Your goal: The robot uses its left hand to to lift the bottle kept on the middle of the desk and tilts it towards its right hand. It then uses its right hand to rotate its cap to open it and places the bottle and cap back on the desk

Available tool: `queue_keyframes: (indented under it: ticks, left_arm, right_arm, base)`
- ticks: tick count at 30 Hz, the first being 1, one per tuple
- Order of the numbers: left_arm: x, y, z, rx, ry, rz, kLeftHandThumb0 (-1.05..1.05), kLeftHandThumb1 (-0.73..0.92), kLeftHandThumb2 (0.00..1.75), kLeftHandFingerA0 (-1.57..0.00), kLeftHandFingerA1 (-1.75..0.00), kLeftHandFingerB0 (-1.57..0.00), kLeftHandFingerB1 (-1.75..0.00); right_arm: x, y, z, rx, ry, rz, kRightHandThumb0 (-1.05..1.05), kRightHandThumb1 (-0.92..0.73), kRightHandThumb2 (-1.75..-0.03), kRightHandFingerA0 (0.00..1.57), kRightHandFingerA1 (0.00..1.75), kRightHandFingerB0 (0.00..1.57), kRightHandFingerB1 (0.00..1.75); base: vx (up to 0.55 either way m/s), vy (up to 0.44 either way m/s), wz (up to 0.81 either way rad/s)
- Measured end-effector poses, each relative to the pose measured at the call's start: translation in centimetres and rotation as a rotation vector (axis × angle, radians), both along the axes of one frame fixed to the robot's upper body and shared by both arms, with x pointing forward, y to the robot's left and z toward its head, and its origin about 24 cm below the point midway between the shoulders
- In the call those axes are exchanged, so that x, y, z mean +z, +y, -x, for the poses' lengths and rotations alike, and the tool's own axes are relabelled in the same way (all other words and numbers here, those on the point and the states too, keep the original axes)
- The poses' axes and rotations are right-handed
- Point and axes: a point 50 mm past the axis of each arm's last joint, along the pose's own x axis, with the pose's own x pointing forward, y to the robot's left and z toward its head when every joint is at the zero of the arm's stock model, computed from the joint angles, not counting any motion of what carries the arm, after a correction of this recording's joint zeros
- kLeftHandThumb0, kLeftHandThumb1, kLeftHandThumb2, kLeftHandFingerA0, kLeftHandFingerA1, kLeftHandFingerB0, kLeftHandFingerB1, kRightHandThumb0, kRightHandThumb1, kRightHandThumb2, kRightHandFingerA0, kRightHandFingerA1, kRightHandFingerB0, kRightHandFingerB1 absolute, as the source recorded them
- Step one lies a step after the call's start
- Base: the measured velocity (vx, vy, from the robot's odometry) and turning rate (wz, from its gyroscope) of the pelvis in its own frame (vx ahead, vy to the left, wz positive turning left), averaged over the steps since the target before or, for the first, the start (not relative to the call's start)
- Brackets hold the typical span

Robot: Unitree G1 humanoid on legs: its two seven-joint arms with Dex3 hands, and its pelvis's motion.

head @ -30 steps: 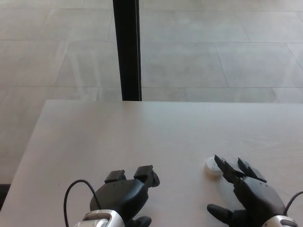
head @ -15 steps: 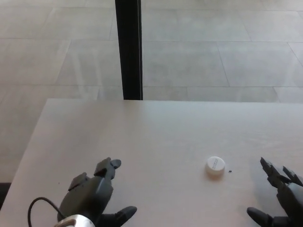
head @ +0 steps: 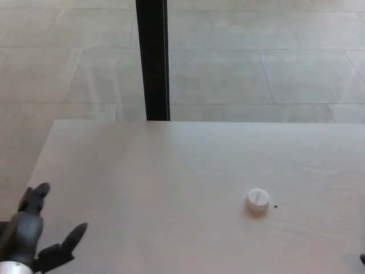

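The black three-fingered left hand [head: 28, 237] is hovering at the near left edge, fingers spread wide and holding nothing. The right hand is almost out of view. The small round white cap [head: 258, 199] is lying flat on the pale wooden tabletop [head: 171, 171], apparently set down after opening; no bottle is showing.

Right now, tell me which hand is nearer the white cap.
The right hand. The left hand sits open at the desk's left edge, far left of the cap. The right hand barely shows at the picture's bottom-right corner.
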Motion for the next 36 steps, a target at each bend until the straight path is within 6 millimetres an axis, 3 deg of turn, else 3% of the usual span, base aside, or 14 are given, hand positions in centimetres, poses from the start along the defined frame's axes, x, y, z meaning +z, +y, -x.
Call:
queue_keyframes:
  ticks: [4,5,11,12,13,14,15,16,20,21,24,25,35,36]
  left_arm:
    - [-1.2,4.0,2.2,0.139,0.055,0.022,-0.64,0.60,0.98,-0.48,-0.66,-0.33,-0.53]
    - [-1.4,4.9,2.8,0.173,0.068,0.027,-0.61,0.79,0.63,-0.43,-0.61,-0.34,-0.41]
    - [-3.9,10.6,8.0,0.403,0.175,0.078,-0.63,0.81,0.64,-0.57,-0.77,-0.41,-0.47]
    - [-4.4,11.4,9.1,0.445,0.198,0.091,-0.65,0.66,1.02,-0.55,-0.75,-0.31,-0.53]
    - [-4.9,12.2,10.1,0.482,0.220,0.102,-0.66,0.84,0.65,-0.52,-0.70,-0.33,-0.39]
    - [-5.5,12.9,11.3,0.522,0.246,0.115,-0.66,0.65,1.01,-0.48,-0.67,-0.28,-0.52]
    - [-6.0,13.5,12.6,0.562,0.272,0.130,-0.63,0.85,0.65,-0.48,-0.54,-0.31,-0.39]
    - [-6.6,14.0,13.8,0.599,0.295,0.147,-0.59,0.83,0.64,-0.43,-0.49,-0.32,-0.40]
    - [-8.8,15.1,18.8,0.742,0.402,0.217,-0.60,0.79,0.64,-0.38,-0.55,-0.27,-0.41]
    - [-9.2,15.2,19.7,0.766,0.422,0.230,-0.67,0.68,1.00,-0.34,-0.60,-0.17,-0.49]
    - [-10.6,15.2,23.7,0.867,0.506,0.285,-0.68,0.69,0.98,-0.32,-0.58,-0.19,-0.49]
    - [-11.0,15.2,24.8,0.898,0.527,0.302,-0.65,0.86,0.66,-0.42,-0.50,-0.26,-0.37]
    - [-12.2,14.7,34.1,1.195,0.606,0.459,-0.64,0.86,0.64,-0.59,-0.54,-0.37,-0.42]
    - [-12.2,14.7,34.5,1.207,0.608,0.464,-0.62,0.83,0.64,-0.66,-0.56,-0.46,-0.47]
  right_arm:
    - [-0.4,-2.7,2.1,-0.111,0.026,-0.018,-0.86,-0.52,-0.79,0.00,0.02,0.12,0.19]
    - [-0.5,-3.3,2.6,-0.140,0.030,-0.022,-0.67,-0.58,-0.80,0.00,0.00,0.05,0.23]
    - [-1.0,-7.1,6.1,-0.331,0.046,-0.069,-0.56,-0.64,-0.62,0.03,0.41,0.09,0.23]
    - [-1.0,-7.7,6.7,-0.367,0.046,-0.080,-0.54,-0.66,-0.63,0.04,0.33,0.06,0.20]
    - [-1.1,-8.2,7.2,-0.399,0.044,-0.092,-0.51,-0.66,-0.63,0.05,0.27,0.07,0.23]
    - [-1.1,-8.8,7.8,-0.433,0.042,-0.106,-0.51,-0.45,-0.88,0.00,0.41,0.00,0.35]
    - [-1.2,-9.3,8.4,-0.468,0.039,-0.122,-0.51,-0.67,-0.63,0.14,0.46,0.08,0.20]
    - [-1.3,-9.8,8.9,-0.500,0.036,-0.135,-0.58,-0.52,-0.92,0.00,0.41,0.00,0.30]
    - [-1.9,-11.3,11.3,-0.629,0.040,-0.185,-0.54,-0.60,-0.81,0.00,0.20,0.05,0.27]
    - [-2.1,-11.5,11.8,-0.652,0.041,-0.196,-0.54,-0.58,-0.81,0.00,0.21,0.07,0.32]
    - [-2.7,-12.4,13.8,-0.754,0.047,-0.241,-0.52,-0.66,-0.61,0.00,0.23,0.11,0.27]
    - [-2.9,-12.6,14.5,-0.788,0.049,-0.256,-0.52,-0.66,-0.61,0.00,0.26,0.10,0.28]
    - [-6.0,-12.6,21.2,-1.111,0.076,-0.453,-0.49,-0.66,-0.62,0.07,0.26,0.12,0.27]
    - [-6.3,-12.5,21.6,-1.133,0.083,-0.471,-0.34,-0.45,-0.93,0.28,0.59,0.00,0.45]
  base:
    - [0.00,0.000,0.00]
    - [0.00,0.000,0.00]
    - [0.00,0.000,0.00]
    - [0.00,0.000,0.00]
    - [0.00,0.000,0.00]
    - [0.00,0.000,0.00]
    - [0.00,0.000,0.00]
    - [0.00,0.000,0.00]
    - [0.00,0.000,0.00]
    - [0.00,0.000,0.00]
    - [0.00,0.000,0.00]
    - [0.00,0.000,0.00]
    - [0.00,0.000,0.00]
    - [0.00,0.000,0.00]
